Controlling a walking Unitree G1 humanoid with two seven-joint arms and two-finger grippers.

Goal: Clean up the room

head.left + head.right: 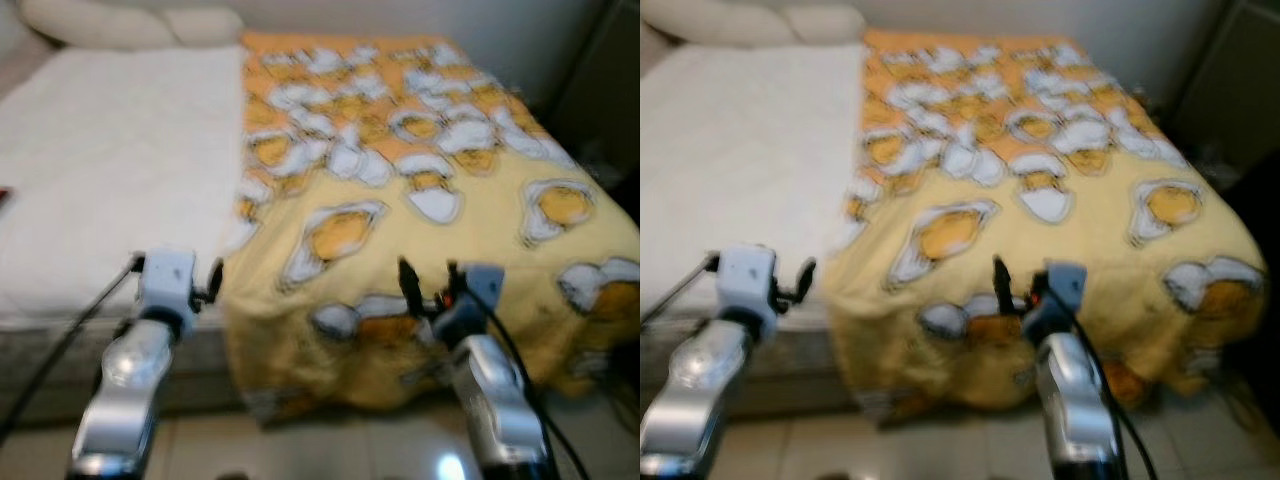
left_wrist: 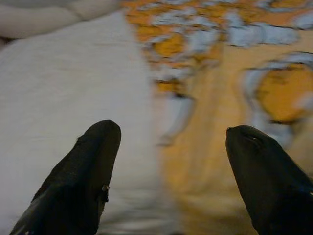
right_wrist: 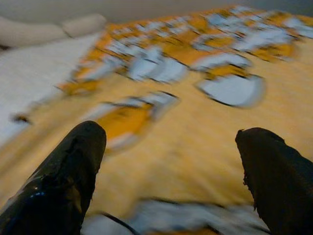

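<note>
A yellow blanket (image 1: 430, 190) printed with white and orange cartoon figures covers the right half of the bed (image 1: 100, 290), running from the far end by the wall to the near edge, where it hangs over the foot of the bed toward the pale tiled floor (image 1: 330, 440). Its left border lies roughly along the bed's middle, leaving the white sheet (image 1: 110, 170) bare on the left half. Two pale pillows (image 1: 120, 22) lie at the far left end, against the wall. The left gripper (image 2: 166, 147) is held up at the near edge of the bed, about where the blanket's border meets the white sheet; its two black fingers (image 2: 88, 166) stand wide apart with nothing between them. The right gripper (image 3: 168, 156) is raised over the near part of the blanket, its fingers (image 3: 73, 166) likewise spread apart and empty. A dark cupboard or door (image 1: 600, 90) stands to the far right of the bed. All views are blurred.
</note>
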